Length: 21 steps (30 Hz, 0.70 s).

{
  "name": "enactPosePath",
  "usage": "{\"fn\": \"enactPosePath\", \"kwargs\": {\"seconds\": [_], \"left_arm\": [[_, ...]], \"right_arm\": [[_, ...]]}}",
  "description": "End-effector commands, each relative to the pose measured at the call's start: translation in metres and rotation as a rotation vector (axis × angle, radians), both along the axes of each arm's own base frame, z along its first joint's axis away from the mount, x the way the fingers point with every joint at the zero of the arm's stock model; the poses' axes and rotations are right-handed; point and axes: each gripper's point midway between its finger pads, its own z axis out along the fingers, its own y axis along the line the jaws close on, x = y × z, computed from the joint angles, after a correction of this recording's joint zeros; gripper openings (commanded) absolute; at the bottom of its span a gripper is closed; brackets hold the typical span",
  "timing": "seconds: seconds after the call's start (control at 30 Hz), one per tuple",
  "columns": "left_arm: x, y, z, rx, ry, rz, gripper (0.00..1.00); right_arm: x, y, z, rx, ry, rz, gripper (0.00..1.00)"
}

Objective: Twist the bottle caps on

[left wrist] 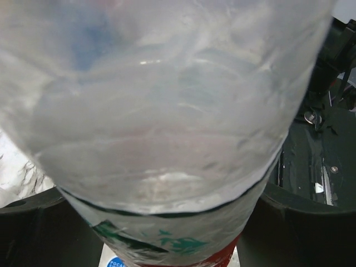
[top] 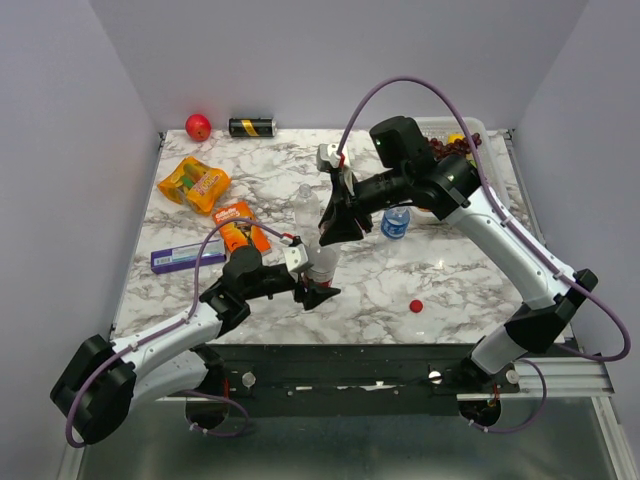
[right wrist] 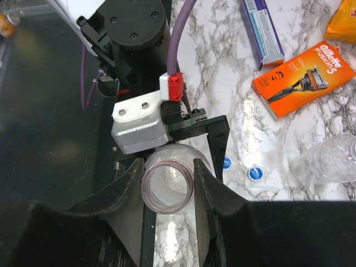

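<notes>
One red-labelled bottle [top: 322,262] leans over the desk [top: 450,280], left fingers [top: 316,292] grasping its lower body, right fingers [top: 336,228] clenched on its neck. Left wrist: clear plastic fills the view. Right wrist: mouth uncapped; two blue caps [right wrist: 227,162] [right wrist: 255,173] lie nearby.

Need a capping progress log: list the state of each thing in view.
Red-labelled bottle: uncapped, held by both grippers.
Left gripper: shut on its body.
Right gripper: shut on its neck.
Red cap: loose on the table.
Two blue caps: loose on the table.
Blue-labelled bottle: upright, ungripped.
Plain bottle: ungripped.
</notes>
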Motion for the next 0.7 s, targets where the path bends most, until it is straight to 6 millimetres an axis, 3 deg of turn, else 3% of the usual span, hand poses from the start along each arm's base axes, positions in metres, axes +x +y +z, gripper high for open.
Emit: {"fn": "enactPosePath", "kwargs": {"seconds": [0.0,0.17,0.33,0.4,0.43,0.47,0.57,0.67], "left_arm": [[0.005,-0.003,0.020,-0.060,-0.050,0.019,0.89],[0.008,-0.004,0.021,-0.068,-0.054,0.038,0.90],[0.005,-0.006,0.018,-0.060,-0.044,0.013,0.75],[0.004,-0.005,0.017,-0.062,-0.038,0.015,0.69],[0.005,-0.005,0.017,-0.063,-0.038,0.017,0.66],[0.006,-0.005,0.016,-0.062,-0.037,0.026,0.65],[0.008,-0.001,0.012,-0.059,-0.040,0.050,0.64],[0.010,0.004,0.003,-0.041,-0.042,0.079,0.57]], "right_arm": [[-0.004,0.005,0.000,0.002,0.029,0.019,0.01],[-0.003,0.006,0.000,0.002,0.025,0.016,0.01],[-0.001,0.006,0.001,0.000,0.018,0.009,0.02],[-0.001,0.005,0.001,-0.004,0.014,0.002,0.07],[0.000,0.004,0.000,-0.008,0.010,-0.005,0.14],[0.004,0.002,0.000,-0.019,-0.003,-0.035,0.35],[0.018,-0.012,0.006,-0.050,-0.108,-0.119,0.61],[0.034,-0.035,0.011,-0.084,-0.214,-0.208,0.79]]}}
